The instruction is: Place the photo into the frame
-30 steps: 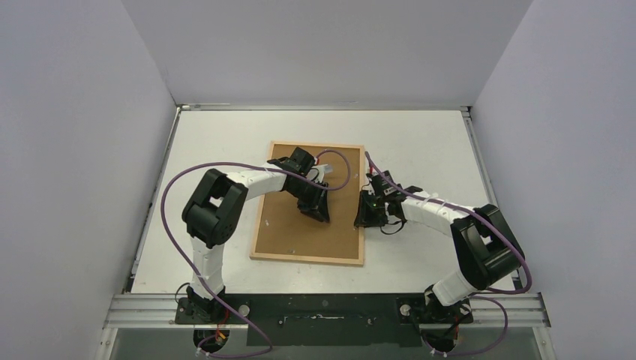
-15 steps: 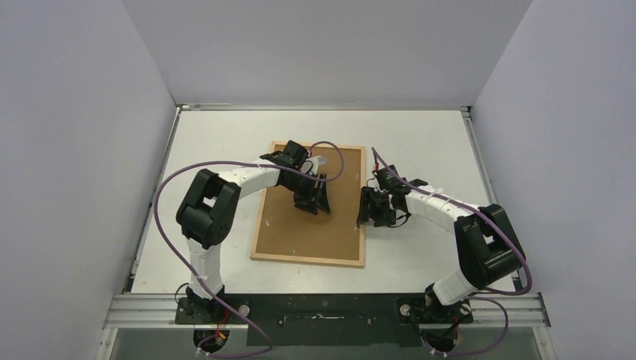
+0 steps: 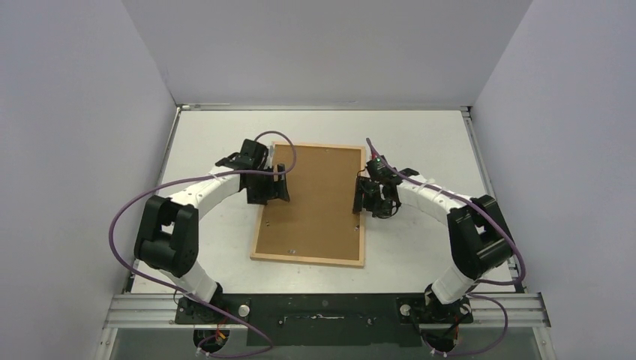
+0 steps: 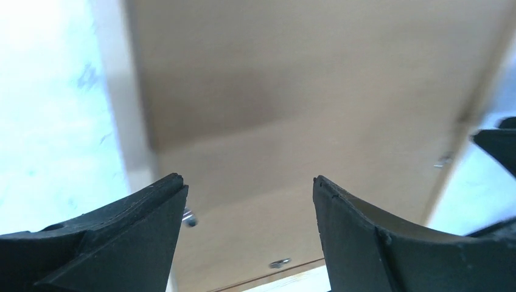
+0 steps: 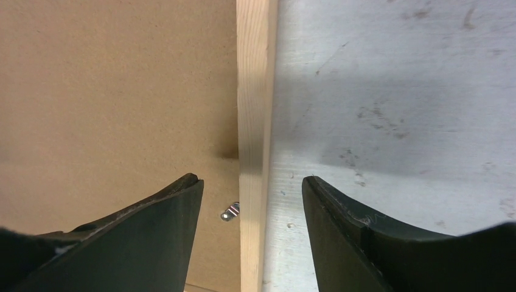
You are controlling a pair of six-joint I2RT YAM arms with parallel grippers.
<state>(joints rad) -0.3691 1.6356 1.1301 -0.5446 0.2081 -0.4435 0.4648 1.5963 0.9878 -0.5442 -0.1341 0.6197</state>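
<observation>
Jaws, left gripper: apart, holding nothing. The backing board fills the gap; the frame has its left bar meeting the outer fingertip.
Jaws, right gripper: apart, empty. The right bar runs straight between them, with a metal clip by the board-side finger and the table past the other.
Photo: unseen, presumably beneath the board.
Handling, judged: centre each bar between its jaws, close both together, lift level.
Top view alone shows the whole frame lying back-up; wrist views show the clips larger.

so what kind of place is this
Probably a robot test cell in a lab: left arm and right arm bolted to a metal rail, white table boxed in by plain grey walls.
</observation>
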